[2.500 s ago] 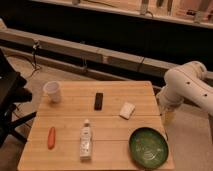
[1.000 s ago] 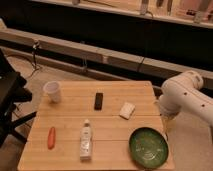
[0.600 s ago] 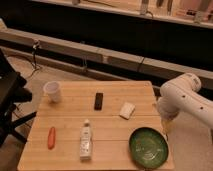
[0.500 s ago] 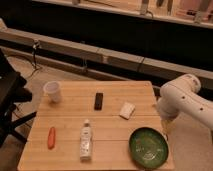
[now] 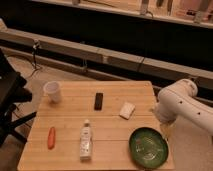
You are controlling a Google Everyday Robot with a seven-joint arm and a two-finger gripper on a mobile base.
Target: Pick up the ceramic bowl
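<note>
The ceramic bowl (image 5: 148, 146) is a wide, shallow, dark-green dish lying on the front right corner of the wooden table (image 5: 112, 127). My white arm (image 5: 187, 107) reaches in from the right. Its gripper (image 5: 165, 131) hangs pointing down just above and beside the bowl's right rim, at the table's right edge. It stands open and holds nothing. The bowl rests flat and nothing touches it.
A white cup (image 5: 53, 91) stands at the back left and a black remote (image 5: 99, 100) at the back middle. A pale block (image 5: 127, 110) lies near the bowl, a clear bottle (image 5: 86, 140) front middle, a red-orange stick (image 5: 51, 137) front left. Dark equipment (image 5: 10, 100) stands left of the table.
The arm has swung left and lower, bringing the gripper from off the table's right side down to the bowl's right rim. Nothing on the table has moved.
</note>
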